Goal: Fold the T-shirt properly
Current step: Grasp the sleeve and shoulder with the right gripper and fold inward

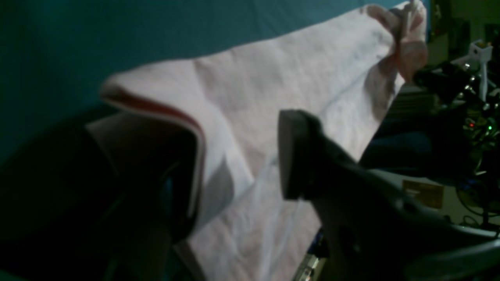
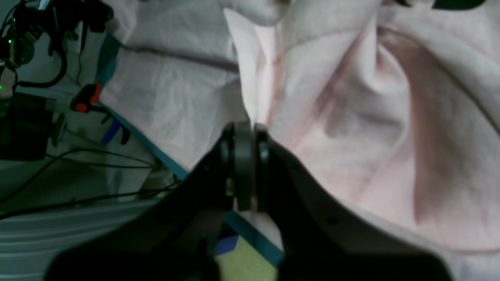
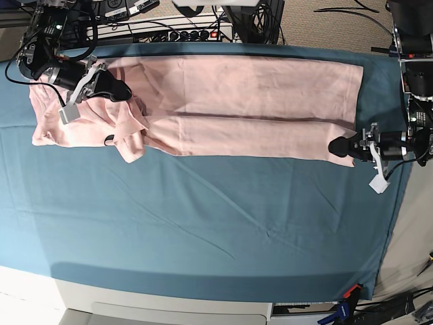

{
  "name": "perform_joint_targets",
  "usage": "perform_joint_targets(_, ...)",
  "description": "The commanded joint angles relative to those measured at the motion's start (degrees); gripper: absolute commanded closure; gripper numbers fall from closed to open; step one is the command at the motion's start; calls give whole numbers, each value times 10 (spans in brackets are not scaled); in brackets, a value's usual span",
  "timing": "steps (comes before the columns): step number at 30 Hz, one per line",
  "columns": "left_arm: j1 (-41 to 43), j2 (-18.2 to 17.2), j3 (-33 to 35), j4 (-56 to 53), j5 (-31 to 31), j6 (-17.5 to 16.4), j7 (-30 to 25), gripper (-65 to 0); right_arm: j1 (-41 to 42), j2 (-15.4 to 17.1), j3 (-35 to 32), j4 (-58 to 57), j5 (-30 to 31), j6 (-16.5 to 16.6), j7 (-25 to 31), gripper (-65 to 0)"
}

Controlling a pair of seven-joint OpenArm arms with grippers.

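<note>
The pale pink T-shirt (image 3: 237, 101) lies in a long band across the far part of the table, plain side up, bunched at its left end. My right gripper (image 3: 125, 91) is at that bunched end. In the right wrist view it (image 2: 250, 132) is shut on a pinched fold of the T-shirt (image 2: 371, 117). My left gripper (image 3: 338, 145) is at the shirt's near right corner. In the left wrist view it (image 1: 234, 164) is open, with the T-shirt (image 1: 293, 70) draped over one finger and lying between the two.
The teal table cloth (image 3: 203, 217) covers the table in front of the shirt. Cables and a power strip (image 3: 169, 30) run along the far edge. The table's right edge is close behind my left arm. An orange clamp (image 3: 348, 292) sits at the near right corner.
</note>
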State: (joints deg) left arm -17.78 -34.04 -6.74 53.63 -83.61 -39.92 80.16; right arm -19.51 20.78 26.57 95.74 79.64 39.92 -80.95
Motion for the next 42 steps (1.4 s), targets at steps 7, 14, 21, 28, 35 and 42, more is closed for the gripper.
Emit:
perform_joint_targets(7, -11, 8, -3, 8, -14, -1, -2, -270, 0, 10, 4, 10, 54, 1, 9, -268)
perform_joint_targets(14, -11, 35, -3, 8, -14, -1, -2, -270, -4, 19, 3, 10, 54, 1, 9, -281)
perform_joint_targets(21, -11, 56, -3, 8, -14, -1, -2, -270, 46, -2, 14, 10, 14, 1, 9, -210)
perform_joint_targets(28, -11, 56, -3, 8, -14, -1, -2, -270, 116, -79, 18, 10, -191, 1, 127, 0)
perform_joint_targets(35, -11, 56, -3, 8, -14, -1, -2, -270, 132, -129, 18, 10, -283, 1, 190, 0)
perform_joint_targets(42, -11, 56, -3, 8, -14, -1, -2, -270, 132, -125, 63, 10, -254, 1, 182, 0)
